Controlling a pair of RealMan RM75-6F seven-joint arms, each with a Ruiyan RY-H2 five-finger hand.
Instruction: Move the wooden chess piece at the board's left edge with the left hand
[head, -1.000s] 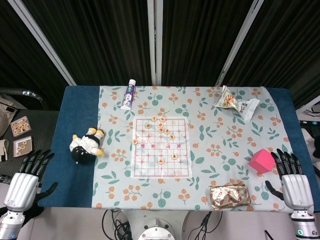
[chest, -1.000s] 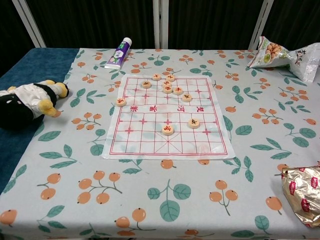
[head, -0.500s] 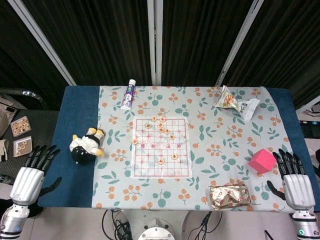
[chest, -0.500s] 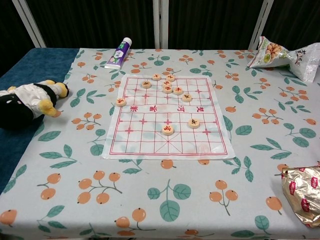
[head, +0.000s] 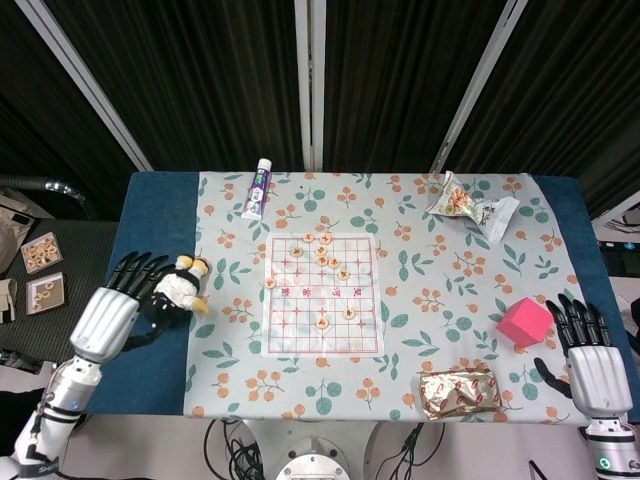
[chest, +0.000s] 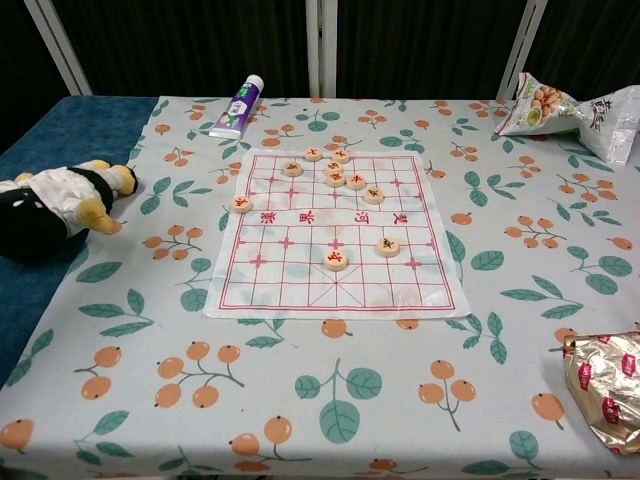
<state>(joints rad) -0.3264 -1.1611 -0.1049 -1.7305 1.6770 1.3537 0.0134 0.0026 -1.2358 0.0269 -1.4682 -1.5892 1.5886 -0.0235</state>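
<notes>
The left hand (head: 112, 308) is seen in the head view over the table's blue left margin, fingers spread and holding nothing, just beside the plush toy (head: 175, 290). The wooden chess piece (chest: 241, 203) is found flat on the left edge of the board (chest: 300, 270), well apart from that hand; a round disc, no long axis is shown, and its red character cannot be read. Red characters are printed across the board's middle row. A tube (chest: 237, 106) lies beyond the board, its label unreadable. The right hand (head: 591, 352) is held with fingers spread and nothing in them, near the pink box (head: 524, 322).
</notes>
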